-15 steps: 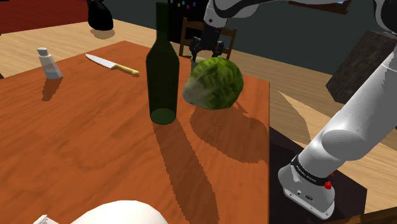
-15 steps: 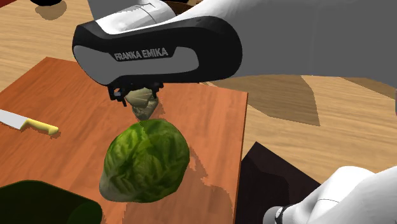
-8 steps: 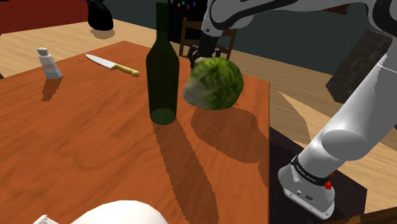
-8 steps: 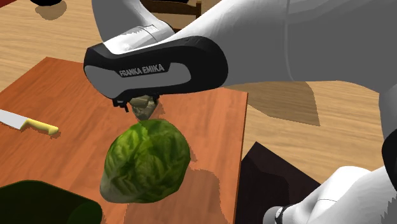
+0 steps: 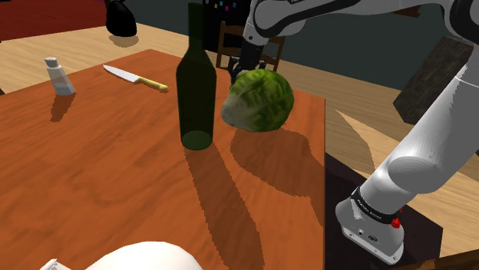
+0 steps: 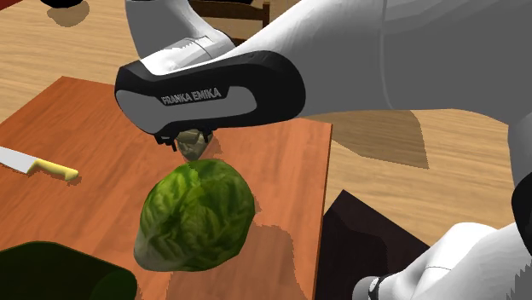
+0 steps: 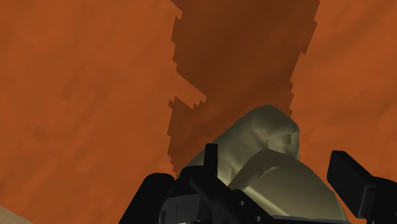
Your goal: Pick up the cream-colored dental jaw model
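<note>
The dental jaw model (image 7: pixel 267 146) is a dull cream-olive lump lying on the orange-brown wooden table (image 5: pixel 92 169), just behind a green cabbage (image 5: pixel 259 100). In the second exterior view the jaw model (image 6: pixel 194 147) peeks out from under the arm's hand, close to the cabbage (image 6: pixel 196 217). My gripper (image 7: pixel 278 164) is down over it with one black finger on each side. The fingers (image 7: pixel 210 159) stand apart. A sliver of table shows between the other finger and the model, so nothing is clasped. In the shoulder view the gripper (image 5: pixel 244 67) sits low behind the cabbage, which hides the model.
A tall dark green bottle (image 5: pixel 196 84) stands beside the cabbage. A yellow-handled knife (image 5: pixel 134 77) and a small white bottle (image 5: pixel 58 77) lie further off. A chair (image 5: pixel 226 38) stands past the table's far edge. A white rounded object (image 5: pixel 146 257) is at the near edge.
The hand has come down from above the jaw model until its fingers flank it. Over the last half second it has hardly moved. Cabbage, bottle and knife have stayed put.
</note>
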Action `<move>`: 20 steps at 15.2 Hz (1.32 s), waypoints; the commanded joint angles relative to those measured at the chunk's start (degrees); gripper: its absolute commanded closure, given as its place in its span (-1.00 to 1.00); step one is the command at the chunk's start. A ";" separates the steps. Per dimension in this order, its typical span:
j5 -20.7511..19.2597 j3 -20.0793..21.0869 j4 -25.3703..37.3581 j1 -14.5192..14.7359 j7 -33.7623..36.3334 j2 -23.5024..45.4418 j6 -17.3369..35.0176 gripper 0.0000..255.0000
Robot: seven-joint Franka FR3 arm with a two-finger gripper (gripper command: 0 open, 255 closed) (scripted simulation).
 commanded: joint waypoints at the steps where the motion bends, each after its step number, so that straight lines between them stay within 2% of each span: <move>1: 0.02 0.03 -0.04 0.03 -0.01 0.04 -0.04 1.00; 3: -0.02 0.02 0.23 0.03 0.00 0.26 -0.09 1.00; 18: 0.17 -0.05 9.38 -0.07 0.18 -1.81 -11.29 1.00; 20: 0.17 -0.05 9.49 -0.07 0.18 -1.82 -11.41 1.00</move>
